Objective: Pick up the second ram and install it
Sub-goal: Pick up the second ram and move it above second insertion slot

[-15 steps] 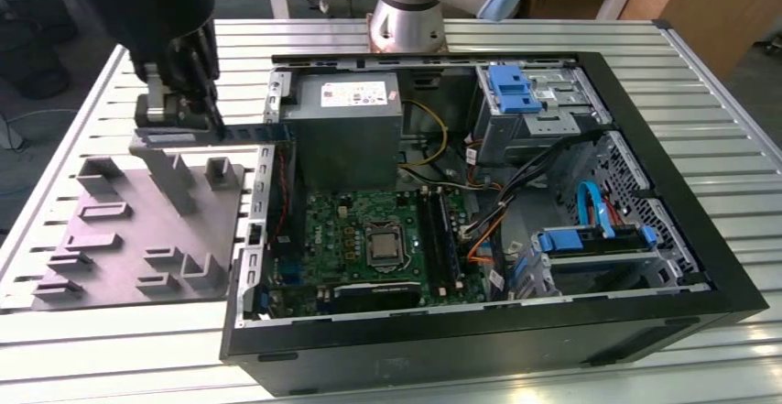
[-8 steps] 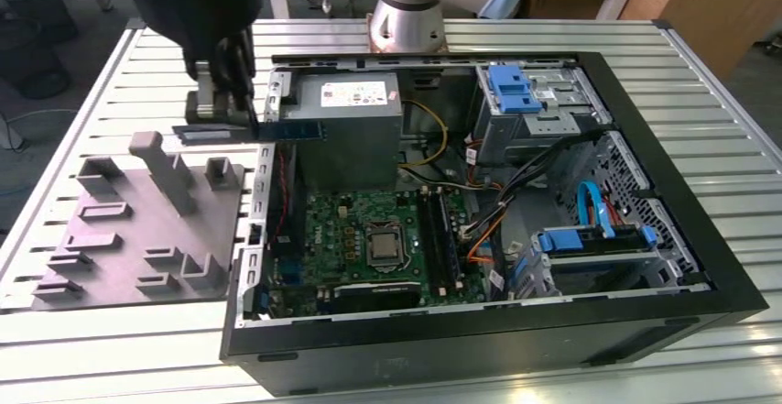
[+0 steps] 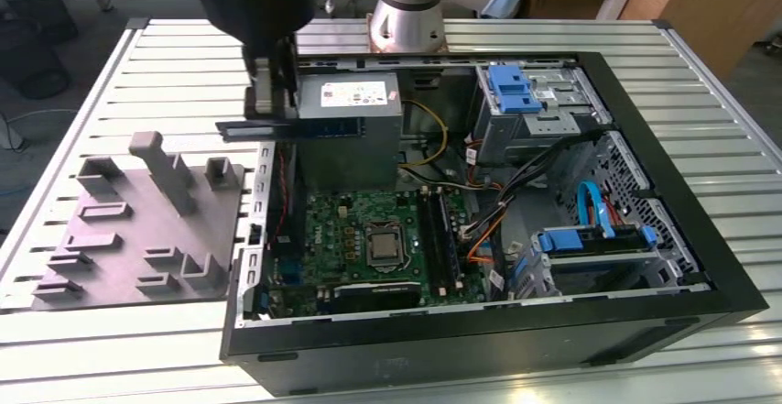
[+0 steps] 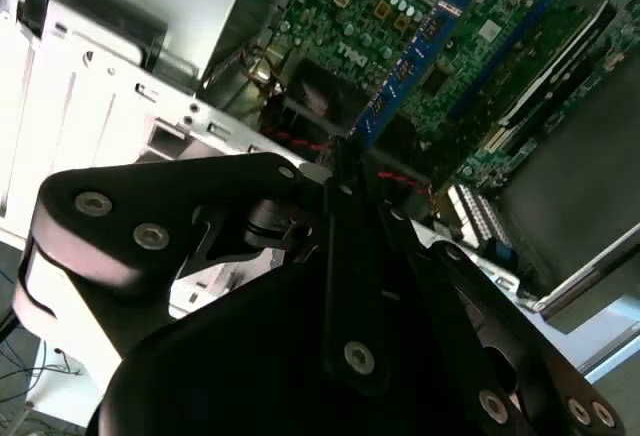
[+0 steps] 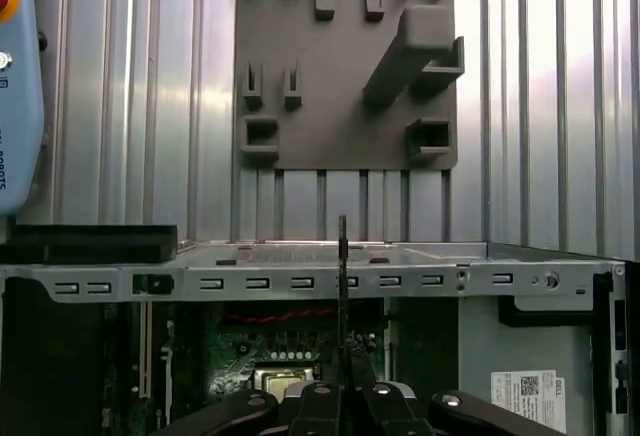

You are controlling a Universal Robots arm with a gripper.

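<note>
My gripper hangs over the open computer case's wall on the exterior view's left, shut on the second ram, a thin dark strip held level above the case edge. In the second wrist view the ram shows as a blue board with dark chips sticking out from the gripper towards the motherboard. The first wrist view has the ram edge-on as a thin upright line above the gripper. The motherboard's memory slots lie lower in the case, towards the exterior view's right.
A gray moulded holder tray with upright posts sits on the slatted table beside the case, also in the first wrist view. Inside the case are a power supply, cables and blue drive cages. The arm's base stands behind.
</note>
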